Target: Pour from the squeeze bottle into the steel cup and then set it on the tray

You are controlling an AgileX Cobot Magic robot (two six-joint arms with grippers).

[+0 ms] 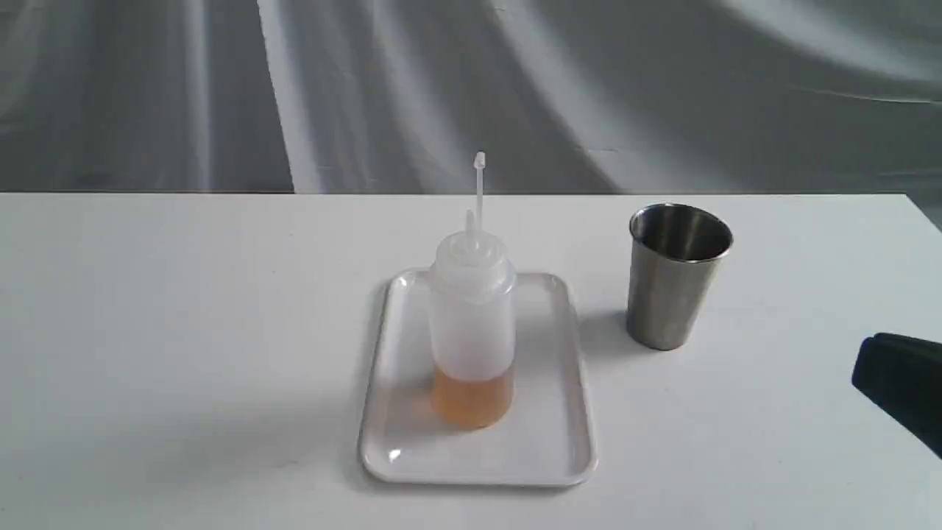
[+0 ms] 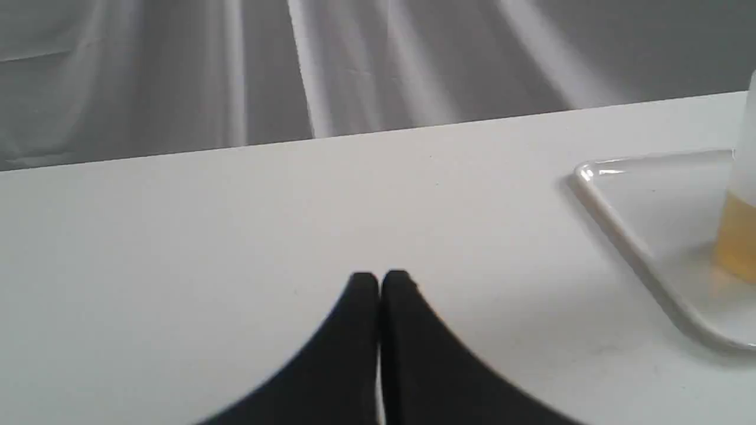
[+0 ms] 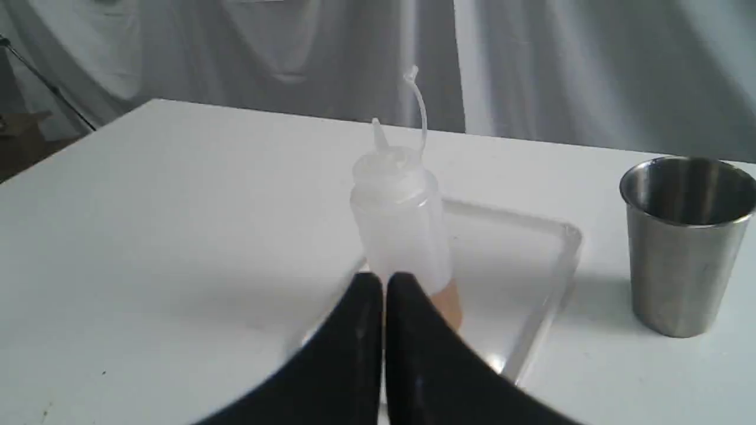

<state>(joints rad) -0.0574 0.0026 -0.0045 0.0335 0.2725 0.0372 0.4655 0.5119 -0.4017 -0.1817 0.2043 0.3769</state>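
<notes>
The squeeze bottle [image 1: 472,324] stands upright on the white tray [image 1: 390,456] at the table's middle, amber liquid at its bottom, its cap tether sticking up. The steel cup [image 1: 674,274] stands upright on the table to the tray's right. My right gripper [image 3: 383,282] is shut and holds nothing; it is back from the bottle [image 3: 401,224], with the tray [image 3: 546,307] and cup [image 3: 685,248] ahead of it. In the exterior view only a dark part of the right arm [image 1: 901,383] shows at the right edge. My left gripper [image 2: 380,279] is shut and empty over bare table, left of the tray [image 2: 620,230] and bottle [image 2: 741,236].
The white table [image 1: 184,331] ends at its far edge against a grey draped backdrop [image 1: 368,88]. Its right corner shows near the cup. The left arm does not show in the exterior view.
</notes>
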